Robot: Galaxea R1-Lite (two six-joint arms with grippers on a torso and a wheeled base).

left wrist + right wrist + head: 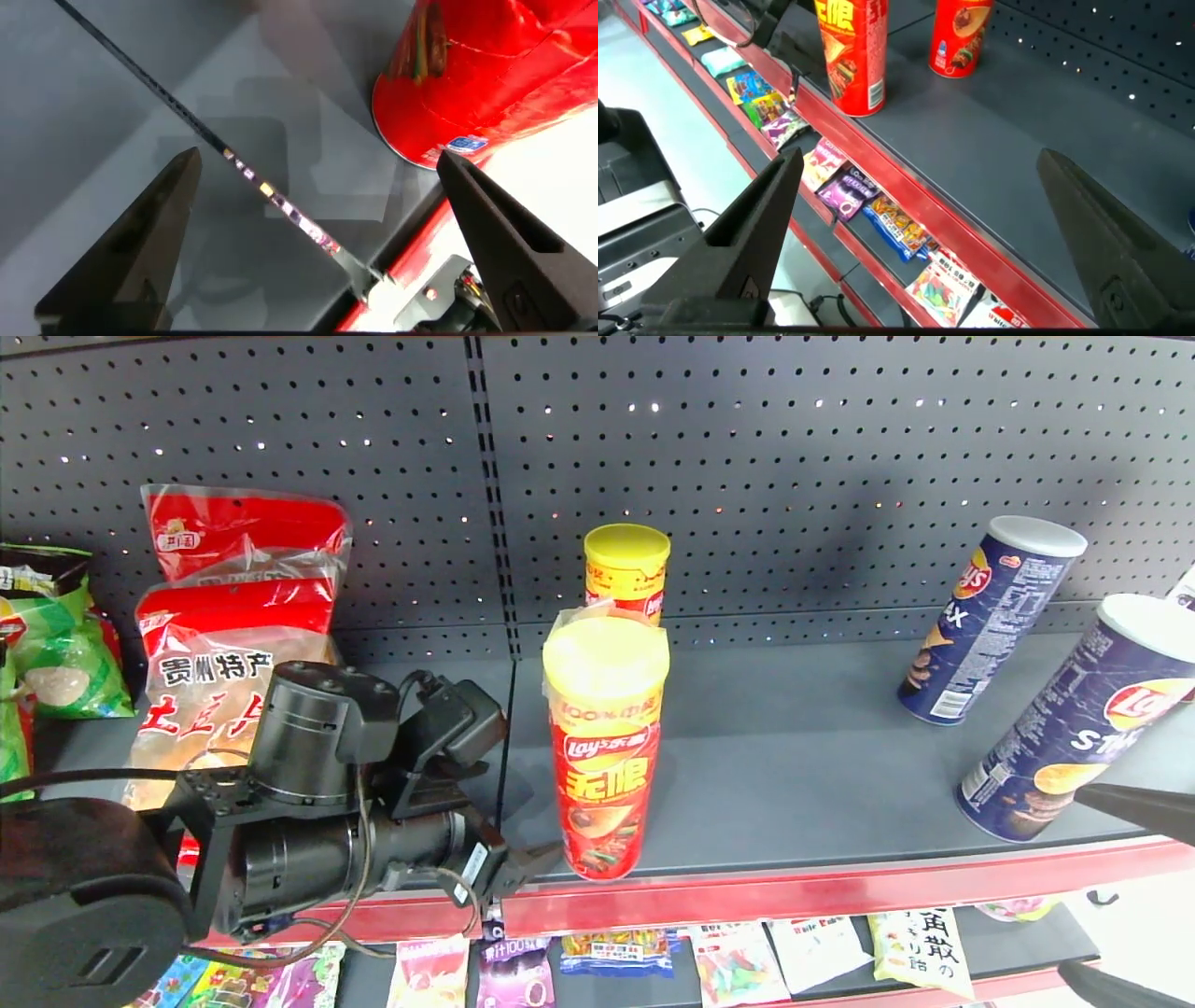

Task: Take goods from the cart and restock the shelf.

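A red chip can with a yellow lid (603, 747) stands upright near the shelf's front edge, and a second red can (626, 569) stands behind it. My left gripper (527, 868) sits at the red shelf lip just left of the front can's base. In the left wrist view that gripper (320, 159) is open with bare shelf between its fingers, and the can's base (467, 84) lies just beyond one fingertip. My right gripper (1074, 882) hangs open in front of the shelf at the right, below a blue can. In its wrist view the right gripper (922, 159) is open and holds nothing, with both red cans (850, 47) farther off.
Two blue chip cans (990, 616) (1083, 719) stand on the grey shelf (794, 756) at the right. Red snack bags (224, 644) and green bags (56, 644) fill the left. Small packets (616, 954) lie on the lower shelf. A perforated back panel closes the rear.
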